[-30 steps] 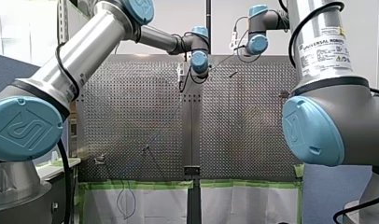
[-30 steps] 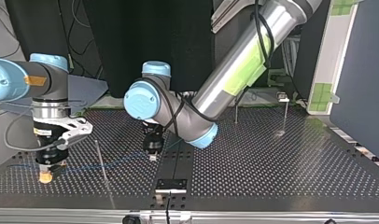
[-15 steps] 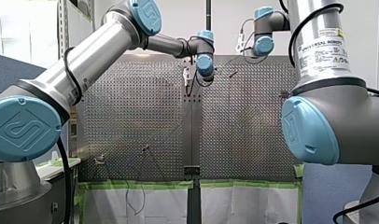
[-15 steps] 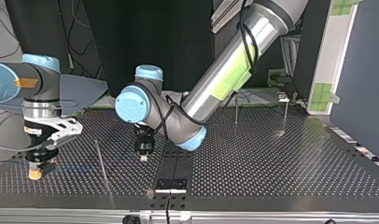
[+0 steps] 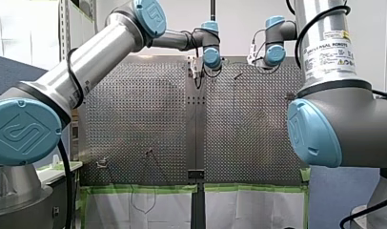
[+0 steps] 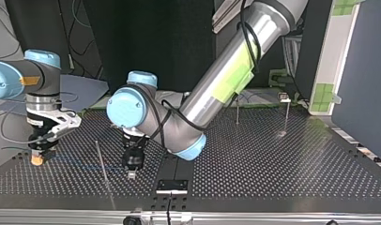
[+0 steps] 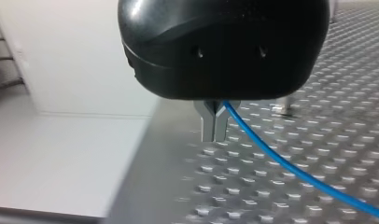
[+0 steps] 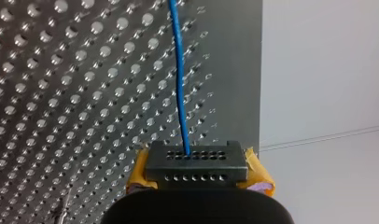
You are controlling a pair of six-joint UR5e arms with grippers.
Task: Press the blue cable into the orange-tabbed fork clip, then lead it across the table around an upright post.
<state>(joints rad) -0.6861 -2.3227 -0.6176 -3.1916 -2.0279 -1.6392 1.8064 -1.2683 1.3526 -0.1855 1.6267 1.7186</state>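
Left hand [image 7: 214, 134]: metal fingers pinched together, gripping the blue cable [image 7: 290, 170], which trails away low over the perforated tabletop [image 7: 253, 205].
Right hand [image 8: 197, 163]: yellow pads clamped on the same cable — it runs straight ahead, close beside the tabletop's edge.
Upright post [image 6: 102, 161]: thin, standing between the two hands in the top view.

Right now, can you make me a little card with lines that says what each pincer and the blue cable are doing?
Left pincer: black, metal fingers shut on the blue cable
Right pincer: yellow pads, shut on the same cable
Cable: runs low over the table between the pincers
Post: thin rod between the pincers in the top view; touching the cable or not, cannot tell
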